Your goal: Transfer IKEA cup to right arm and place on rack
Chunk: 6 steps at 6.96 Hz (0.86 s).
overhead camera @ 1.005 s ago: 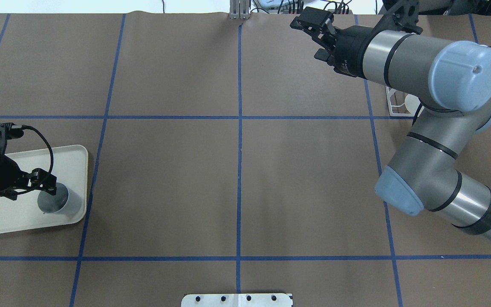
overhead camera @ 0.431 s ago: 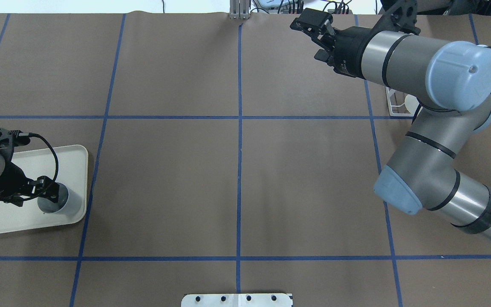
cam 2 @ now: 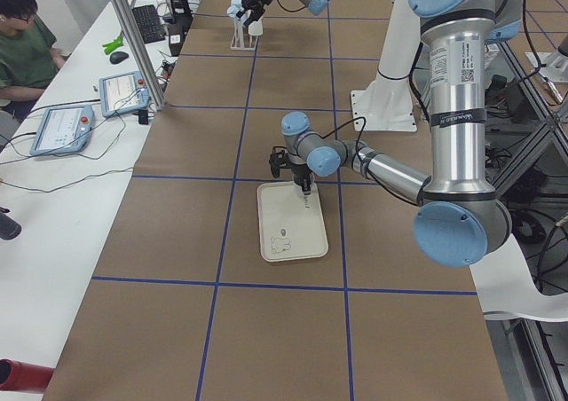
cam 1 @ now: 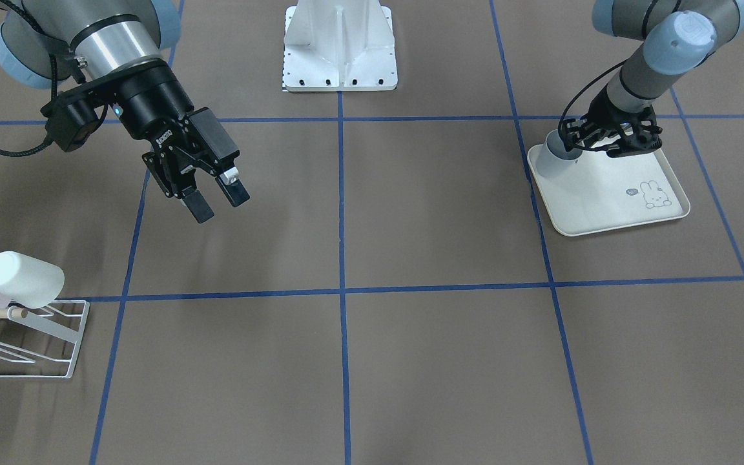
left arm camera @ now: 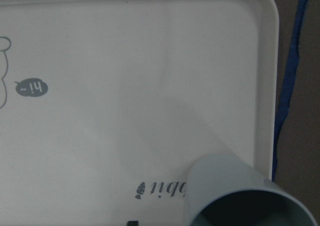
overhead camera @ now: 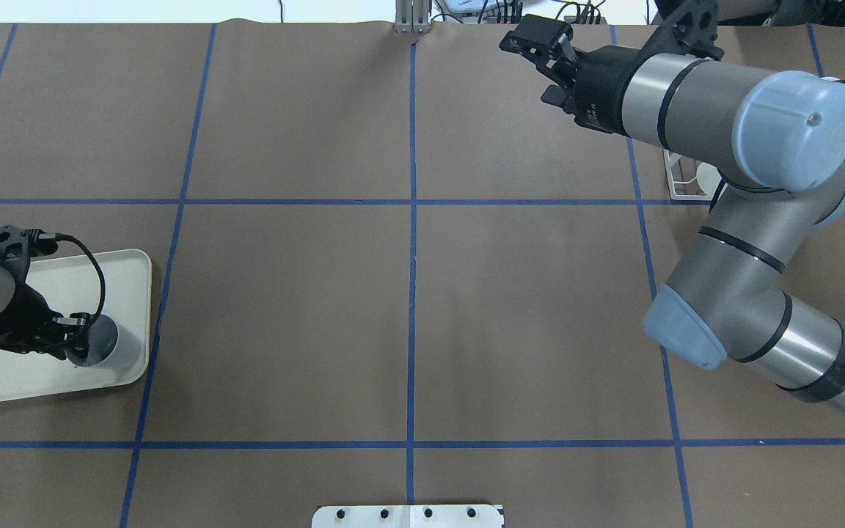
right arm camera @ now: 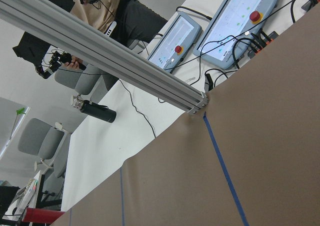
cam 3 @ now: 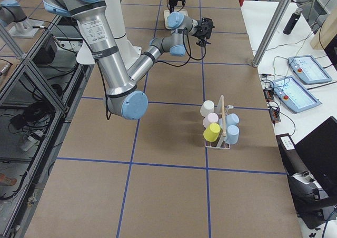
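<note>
In the front-facing view, the right end effector (cam 1: 219,200) hangs above the tabletop (cam 1: 411,226), its two fingers spread apart and empty. On the other side, the left end effector (cam 1: 572,142) is down at the rim of the cup (cam 1: 546,165). The cup stands upright on a corner of the tray (cam 1: 604,200) (the corner toward the robot and the tabletop's middle). Whether the fingers clamp the cup cannot be told here. The rack (cam 1: 55,349) sits at the lower left edge, with a white cup (cam 1: 23,279) on a prong.

From overhead, the cup and tray lie far left, well apart from the rack, which the right arm mostly hides. The left fingers sit at the cup's rim, their grip unclear.

In the left side view, the near arm reaches down over the tray's far end, and a person (cam 2: 22,51) sits at a side desk.

In the right side view, the rack carries white, pink, yellow and blue cups around a wooden dowel (cam 3: 222,117).

The left wrist view shows the cup's open mouth just beside the tray's rim.

The right wrist view shows the tabletop, blue tape (right arm camera: 225,171) and an aluminium rail (right arm camera: 125,61).
</note>
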Each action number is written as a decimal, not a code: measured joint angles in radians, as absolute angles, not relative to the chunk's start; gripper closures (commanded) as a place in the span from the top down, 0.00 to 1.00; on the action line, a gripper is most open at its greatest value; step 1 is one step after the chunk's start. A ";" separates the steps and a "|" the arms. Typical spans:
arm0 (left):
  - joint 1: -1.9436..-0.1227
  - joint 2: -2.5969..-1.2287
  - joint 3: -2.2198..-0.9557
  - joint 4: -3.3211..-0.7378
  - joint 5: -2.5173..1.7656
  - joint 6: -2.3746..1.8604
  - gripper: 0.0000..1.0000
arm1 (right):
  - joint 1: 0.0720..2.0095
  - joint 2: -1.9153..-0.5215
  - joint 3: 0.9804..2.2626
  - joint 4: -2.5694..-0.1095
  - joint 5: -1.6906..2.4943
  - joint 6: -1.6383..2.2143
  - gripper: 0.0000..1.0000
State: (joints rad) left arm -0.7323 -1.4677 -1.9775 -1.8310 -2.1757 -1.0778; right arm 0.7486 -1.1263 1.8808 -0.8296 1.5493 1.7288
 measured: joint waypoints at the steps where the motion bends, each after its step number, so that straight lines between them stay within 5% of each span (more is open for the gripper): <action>1: -0.736 -1.464 -1.994 -1.830 -2.179 -1.089 0.00 | 0.749 -1.126 1.881 -0.826 1.549 1.729 1.00; 6: -1.000 -1.517 -2.129 -1.643 -2.179 -1.164 0.00 | 0.748 -1.127 1.887 -0.801 1.549 1.733 1.00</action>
